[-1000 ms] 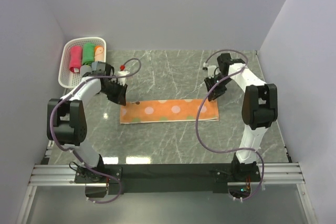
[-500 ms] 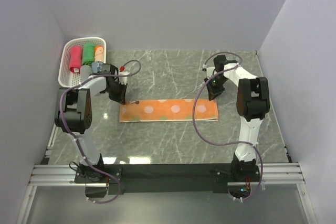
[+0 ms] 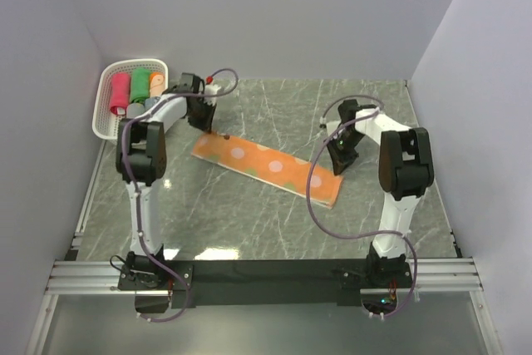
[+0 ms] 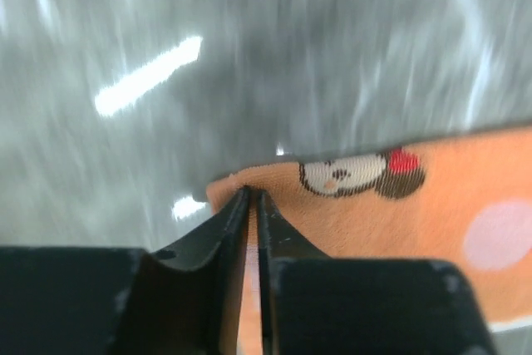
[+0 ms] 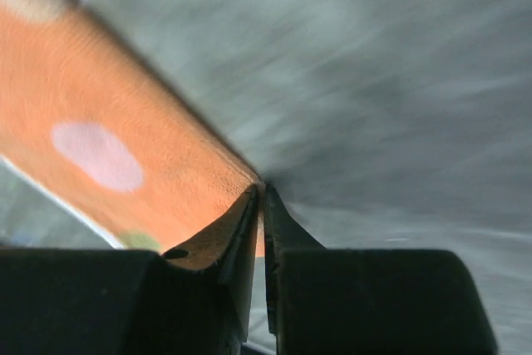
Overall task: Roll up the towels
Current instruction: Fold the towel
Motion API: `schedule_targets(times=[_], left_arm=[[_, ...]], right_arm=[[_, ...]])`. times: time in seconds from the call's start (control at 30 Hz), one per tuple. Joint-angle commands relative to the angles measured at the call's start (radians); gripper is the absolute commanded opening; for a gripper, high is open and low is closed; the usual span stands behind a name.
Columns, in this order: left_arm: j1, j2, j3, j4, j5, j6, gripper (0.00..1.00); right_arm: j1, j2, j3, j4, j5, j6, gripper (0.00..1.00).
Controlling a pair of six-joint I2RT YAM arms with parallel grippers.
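- Left gripper (image 4: 252,199): the jaws are squeezed almost fully together, with only a sliver of gap. They've got a corner of the orange towel (image 3: 266,164) pinched between the tips.
- In the left wrist view the cloth spreads out to the right of those tips. A little cartoon mouse print (image 4: 362,176) sits just past the pinched corner, and a pale pink dot (image 4: 499,234) is further along.
- Right gripper (image 5: 259,193): same deal, closed down tight on the opposite end's corner. The towel fans away to the left of its tips.
- From above, the towel is stretched in a long diagonal strip between the two grippers. The left gripper's end is further back than the right gripper's end.
- Can't tell whether the strip is fully flat on the marble table (image 3: 249,222) or lifted a bit; both wrist views are blurry.
- Out to the left of the left gripper is the white basket (image 3: 101,114). It holds a pink-red roll (image 3: 120,94), a green roll (image 3: 140,86) and an orange roll (image 3: 156,85), side by side.
- That basket is well apart from the right gripper.
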Motion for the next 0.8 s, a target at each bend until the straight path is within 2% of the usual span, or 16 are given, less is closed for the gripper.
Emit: schedule_targets(times=[0.0, 0.1, 0.17, 0.3, 0.37, 0.47, 0.57, 0.63, 0.77], left_arm=[[-0.013, 0.166, 0.264, -0.059, -0.031, 0.027, 0.17], [-0.007, 0.243, 0.427, -0.088, 0.033, 0.013, 0.26], [0.004, 0.234, 0.446, -0.066, 0.107, -0.005, 0.34], [0.004, 0.118, 0.410, -0.038, 0.183, -0.033, 0.42], [0.004, 0.073, 0.387, -0.048, 0.205, -0.054, 0.43], [0.002, -0.037, 0.272, -0.053, 0.207, -0.081, 0.43], [-0.001, -0.164, 0.085, -0.035, 0.161, -0.105, 0.43], [-0.007, -0.178, 0.046, -0.055, 0.123, -0.117, 0.42], [-0.028, -0.157, 0.003, -0.091, 0.139, -0.148, 0.34]], right_arm=[[0.083, -0.092, -0.131, -0.104, -0.091, -0.042, 0.13], [0.207, -0.121, -0.205, -0.085, -0.166, -0.019, 0.14], [0.291, -0.123, -0.222, -0.077, -0.202, -0.005, 0.16], [0.386, -0.111, -0.228, -0.065, -0.286, 0.016, 0.21], [0.413, -0.106, -0.224, -0.060, -0.319, 0.023, 0.23], [0.425, -0.112, -0.217, -0.057, -0.342, 0.018, 0.25], [0.416, -0.141, -0.211, -0.078, -0.363, 0.001, 0.28], [0.397, -0.161, -0.207, -0.087, -0.378, -0.013, 0.30], [0.335, -0.207, -0.199, -0.081, -0.395, -0.013, 0.34]])
